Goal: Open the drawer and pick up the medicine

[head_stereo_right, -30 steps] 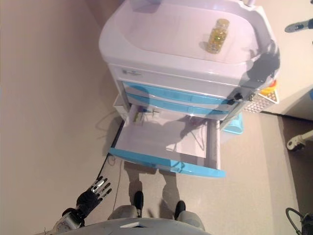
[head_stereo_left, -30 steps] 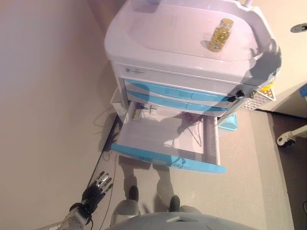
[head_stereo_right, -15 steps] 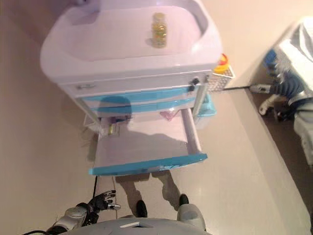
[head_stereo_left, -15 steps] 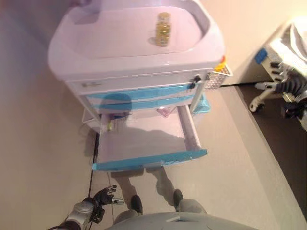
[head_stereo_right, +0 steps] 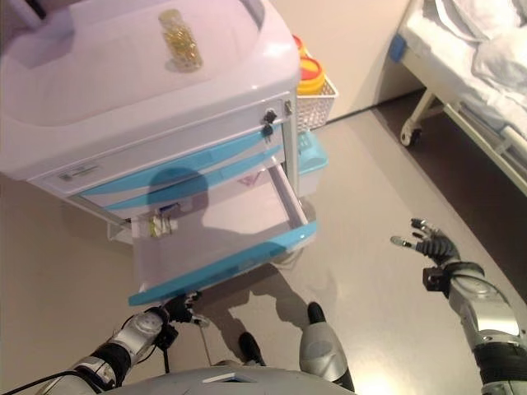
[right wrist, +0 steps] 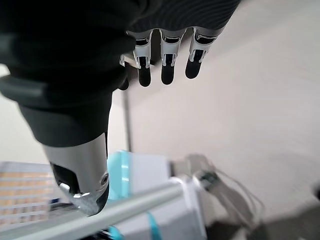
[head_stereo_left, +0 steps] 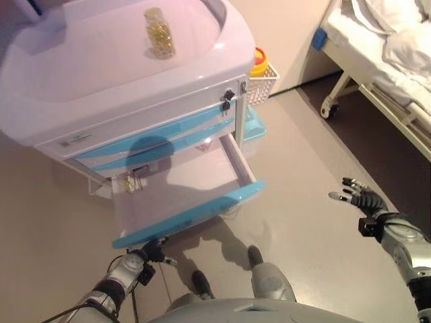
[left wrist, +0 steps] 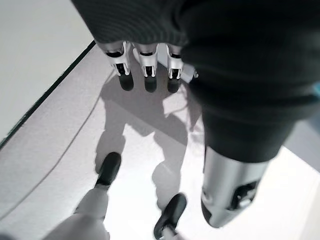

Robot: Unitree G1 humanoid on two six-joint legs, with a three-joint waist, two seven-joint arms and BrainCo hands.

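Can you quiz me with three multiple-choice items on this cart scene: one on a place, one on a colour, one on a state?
1. Where is the clear bottle of yellow capsules?
A. on top of the white cart
B. in the open drawer
C. on the floor

2. What colour is the front of the pulled-out bottom drawer?
A. red
B. light blue
C. black

3. What state is the right hand in?
A. shut on the bottle
B. shut on the drawer handle
C. open, holding nothing

Answers: 1 A, the bottle stands on the white cart top. 2 B, its front edge is light blue. 3 C, the fingers are spread in the air, clear of the cart.
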